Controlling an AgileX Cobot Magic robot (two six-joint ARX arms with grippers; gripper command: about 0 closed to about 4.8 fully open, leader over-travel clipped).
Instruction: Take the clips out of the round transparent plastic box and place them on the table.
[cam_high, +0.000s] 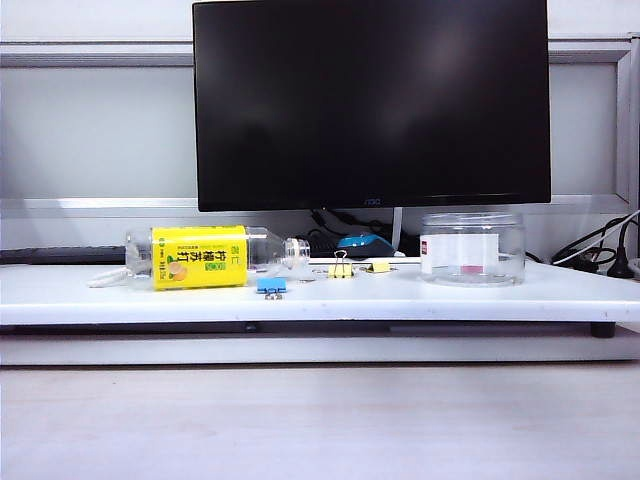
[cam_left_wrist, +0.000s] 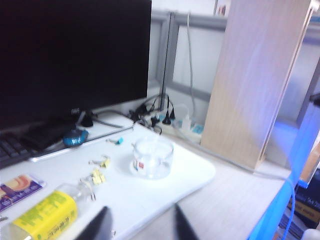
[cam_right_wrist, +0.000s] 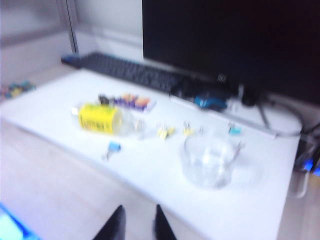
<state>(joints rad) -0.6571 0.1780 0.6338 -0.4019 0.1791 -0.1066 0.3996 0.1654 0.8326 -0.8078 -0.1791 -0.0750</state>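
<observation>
The left gripper (cam_left_wrist: 139, 226), seen in its own wrist view, has two dark fingers spread partly apart with nothing between them, hanging above the front edge of the wide white tabletop (cam_left_wrist: 165, 192). The right gripper (cam_right_wrist: 136, 225), in its blurred wrist view, shows two dark fingers parted with a narrow gap, also empty, raised above the near edge of the table. Neither gripper appears in the exterior view.

The short, round, transparent plastic box (cam_high: 472, 248) with a white label and small red mark stands upright toward the right side of the table, with no lid on it. It looks empty, though blur prevents certainty. Two tiny pale-yellow binder clips (cam_high: 341, 268) with silver wire handles lie on the table to the box's left, one just beside the other, well apart from the box.

Further left, a clear plastic bottle with a yellow label (cam_high: 200, 258) lies on its side. A small blue binder clip (cam_high: 271, 286) rests nearer the front edge. Behind everything stands a large black monitor (cam_high: 371, 100).
</observation>
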